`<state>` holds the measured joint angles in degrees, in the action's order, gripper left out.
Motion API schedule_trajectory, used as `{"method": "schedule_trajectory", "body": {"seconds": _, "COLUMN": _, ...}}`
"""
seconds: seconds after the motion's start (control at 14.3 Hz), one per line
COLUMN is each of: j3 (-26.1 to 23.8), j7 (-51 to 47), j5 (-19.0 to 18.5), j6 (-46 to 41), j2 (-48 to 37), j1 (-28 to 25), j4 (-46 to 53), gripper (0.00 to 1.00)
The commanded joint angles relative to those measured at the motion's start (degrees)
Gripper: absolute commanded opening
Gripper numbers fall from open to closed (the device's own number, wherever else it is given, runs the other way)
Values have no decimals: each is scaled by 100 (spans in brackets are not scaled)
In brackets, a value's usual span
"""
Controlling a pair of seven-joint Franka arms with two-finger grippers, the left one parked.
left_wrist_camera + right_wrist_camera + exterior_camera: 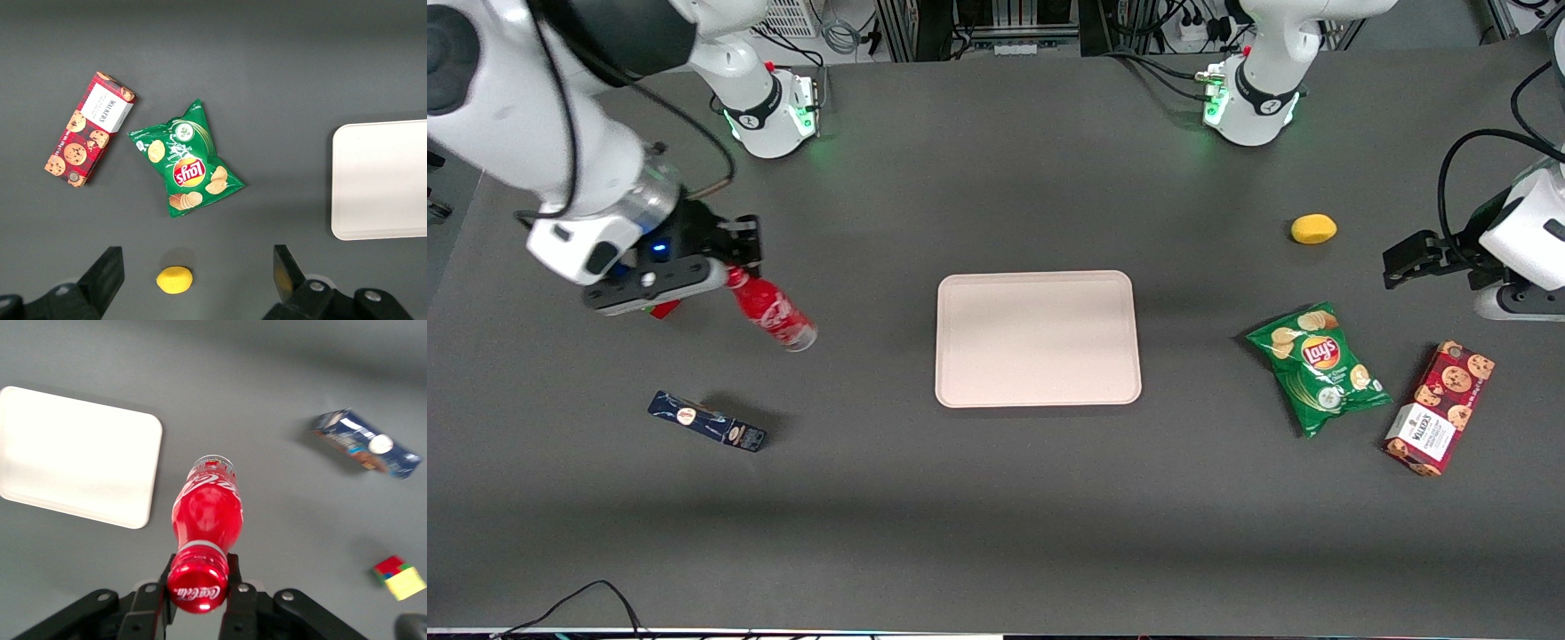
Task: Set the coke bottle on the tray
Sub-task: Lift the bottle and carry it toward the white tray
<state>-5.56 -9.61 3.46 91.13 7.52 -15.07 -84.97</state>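
Observation:
My right gripper (734, 267) is shut on the neck of the coke bottle (772, 314), a small red bottle with white script and a clear base. It holds the bottle tilted above the table, toward the working arm's end. In the right wrist view the fingers (160, 587) clamp the bottle (208, 510) just under its red cap, base pointing away. The pale pink-beige tray (1038, 339) lies flat and bare at the table's middle, apart from the bottle. It also shows in the right wrist view (77, 457) and in the left wrist view (380, 179).
A dark blue oblong box (707, 421) lies nearer the front camera than the bottle. A small multicoloured cube (399, 577) sits under the gripper. Toward the parked arm's end lie a green chips bag (1319, 367), a red cookie box (1440, 407) and a yellow lemon (1313, 228).

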Motion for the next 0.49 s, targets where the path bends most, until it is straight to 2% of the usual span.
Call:
{"method": "schedule_trajectory", "body": {"seconds": 0.0, "j3": -664, "j7": -1031, "j5": 102, "j6": 106, "j2": 311, "j1": -49, "j4": 287, "gripper": 0}}
{"method": "schedule_trajectory", "body": {"seconds": 0.21, "j3": -956, "j7": -1771, "j5": -3, "j6": 588, "j2": 610, "j1": -215, "j4": 297, "gripper": 0}}
{"method": "schedule_trajectory", "body": {"seconds": 0.42, "j3": -1096, "j7": -1816, "j5": -380, "j6": 766, "j2": 1145, "j1": -312, "j4": 279, "gripper": 0}}
